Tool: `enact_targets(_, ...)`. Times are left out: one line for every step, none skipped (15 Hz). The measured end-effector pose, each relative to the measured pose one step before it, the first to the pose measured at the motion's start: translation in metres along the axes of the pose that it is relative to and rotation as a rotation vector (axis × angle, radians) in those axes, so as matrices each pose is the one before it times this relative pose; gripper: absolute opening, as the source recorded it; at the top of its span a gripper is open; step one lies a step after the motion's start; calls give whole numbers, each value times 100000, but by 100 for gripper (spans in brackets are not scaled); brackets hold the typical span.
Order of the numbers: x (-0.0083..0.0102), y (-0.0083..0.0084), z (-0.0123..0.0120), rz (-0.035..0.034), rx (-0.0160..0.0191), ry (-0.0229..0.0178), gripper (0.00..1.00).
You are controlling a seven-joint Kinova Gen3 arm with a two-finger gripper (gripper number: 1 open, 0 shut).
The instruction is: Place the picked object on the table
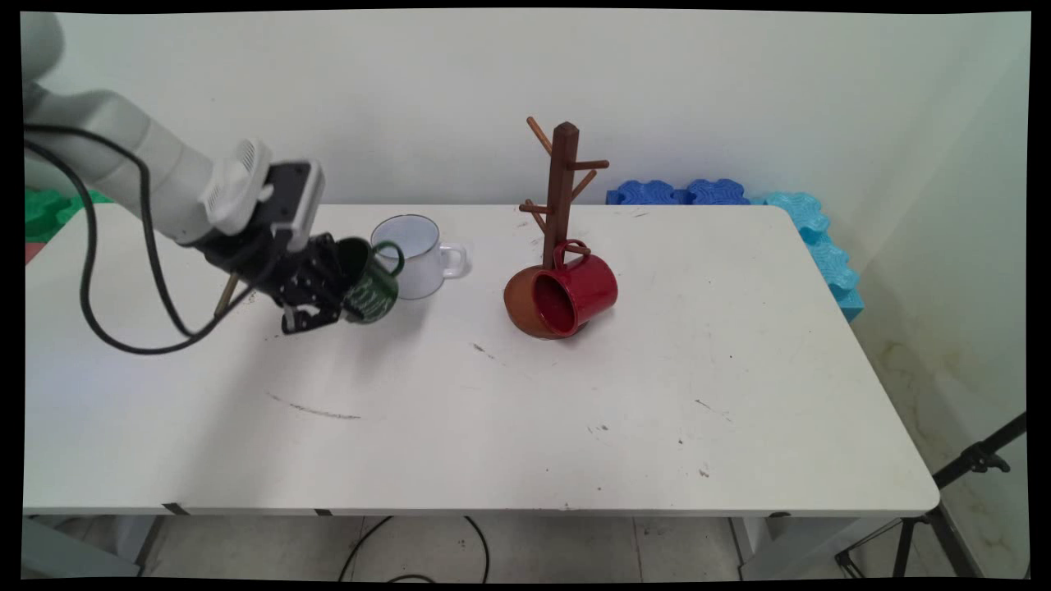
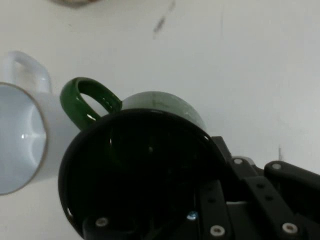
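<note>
My gripper (image 1: 332,283) is shut on the rim of a dark green mug (image 1: 369,283) and holds it tilted just above the table, left of centre. In the hand view the green mug (image 2: 137,165) fills the middle, mouth toward the camera, with its handle (image 2: 87,100) pointing up-left; one finger reaches inside the mug. A white enamel mug (image 1: 410,254) stands upright right beside it, handle to the right, close to the green mug's handle. Further right stands a brown wooden mug tree (image 1: 562,189). A red mug (image 1: 579,291) hangs tilted by its handle from a low peg of the tree.
Blue foam blocks (image 1: 739,197) line the table's far right corner and right side. Green foam (image 1: 45,209) sits at the far left. Black cables (image 1: 123,271) hang from the arm over the table's left part. A tripod leg (image 1: 969,468) stands off the right front corner.
</note>
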Motion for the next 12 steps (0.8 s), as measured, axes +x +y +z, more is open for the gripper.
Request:
enact_targets(-165, 46, 462, 2443, -712, -1107, 0)
enact_targets(-155, 84, 540, 2861, -985, -1103, 0)
enact_targets(-142, 157, 618, 3046, -1361, -1047, 0)
enact_targets(-72, 181, 589, 2957, -1378, -723, 0)
enact_targets(-33, 138, 469, 2314, -1029, -537, 0)
enact_targets(-22, 155, 521, 2451, -1116, -551, 0)
enact_targets(39, 134, 491, 2264, -1040, -439, 0)
enact_targets(49, 116, 322, 1427, -730, -228, 0)
enact_targets(69, 141, 297, 1273, -698, -150, 0)
enact_targets(133, 172, 333, 1494, -840, -71, 0)
enact_targets(214, 225, 356, 1666, -983, 78, 0)
enact_targets(244, 257, 301, 1466, -1023, 35, 0)
